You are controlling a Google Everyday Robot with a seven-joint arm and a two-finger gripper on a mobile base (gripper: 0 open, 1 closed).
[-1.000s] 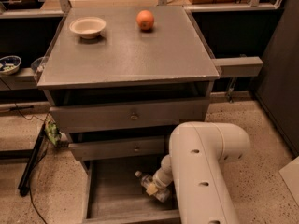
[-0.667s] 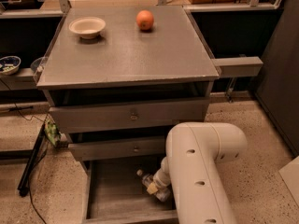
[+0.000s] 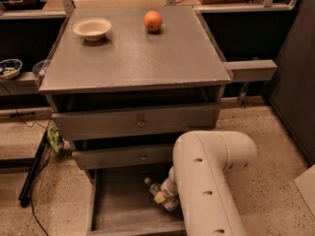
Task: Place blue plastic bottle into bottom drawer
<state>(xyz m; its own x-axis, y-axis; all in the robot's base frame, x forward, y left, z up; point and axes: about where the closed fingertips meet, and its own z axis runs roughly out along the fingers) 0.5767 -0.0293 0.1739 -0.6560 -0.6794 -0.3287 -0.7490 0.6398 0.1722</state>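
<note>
The blue plastic bottle (image 3: pixel 153 186) lay tilted inside the open bottom drawer (image 3: pixel 115 200), toward the tray's right side, with its white cap pointing to about 10 o'clock. The hand (image 3: pixel 165 198) was down in the same drawer, right against the bottle's middle at its 2 o'clock; the two met there, but the bulky white arm (image 3: pixel 206 176) covered most of the hand, so it could not be told whether it was clamped on the bottle or loose around it.

The arm came in from 5 o'clock and hid the drawer's right wall. Directly above, at 12 o'clock from the bottle, the middle drawer (image 3: pixel 123 156) stood slightly pulled out, and over it the top drawer (image 3: pixel 138 123), each with a small round knob. On the grey worktop (image 3: pixel 147 58), a cream bowl (image 3: pixel 92 28) sat at the far left, with an orange (image 3: pixel 153 21) at its 3 o'clock, well apart. A patterned dish (image 3: pixel 9 68) rested on a shelf at 9 o'clock from the cabinet.
</note>
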